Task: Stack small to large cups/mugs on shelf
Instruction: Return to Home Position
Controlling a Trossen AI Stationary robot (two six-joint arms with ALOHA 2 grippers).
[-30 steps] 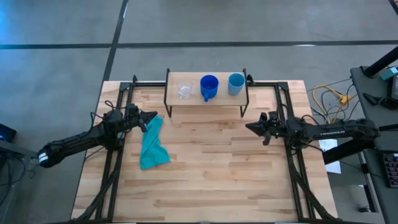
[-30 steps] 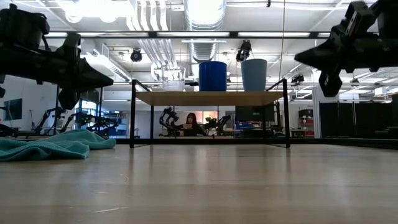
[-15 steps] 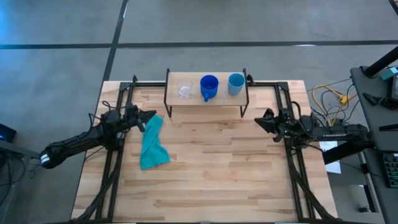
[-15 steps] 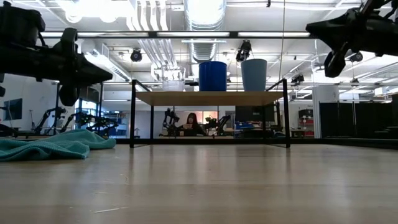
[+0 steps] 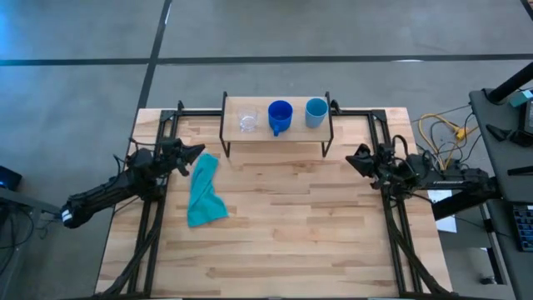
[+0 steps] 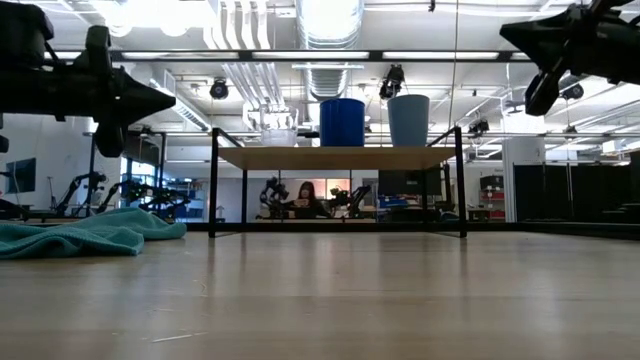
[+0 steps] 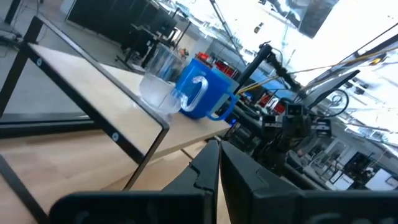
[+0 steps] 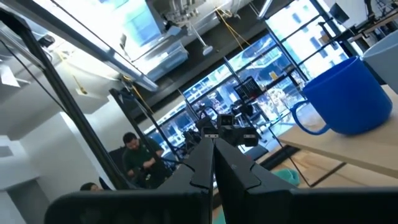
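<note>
High view: against a second ago, the right gripper point(image 5: 351, 158) has been drawn back toward the right edge of the table point(image 5: 283, 242), and the left gripper point(image 5: 198, 154) has been pulled slightly away from the teal cloth point(image 5: 205, 193); the three vessels have not been disturbed. On the shelf point(image 5: 275, 135) are lined up, left to right, the clear glass cup point(image 5: 248, 122), the dark blue mug point(image 5: 280, 116) and the light blue cup point(image 5: 316, 112); the placing is judged finished, with only the retreat remaining. In the wrist views both claws are shown pressed together with nothing held, which cannot be seen from above; in the low view both are held well above the tabletop, and the glass is seen to be the shortest.
</note>
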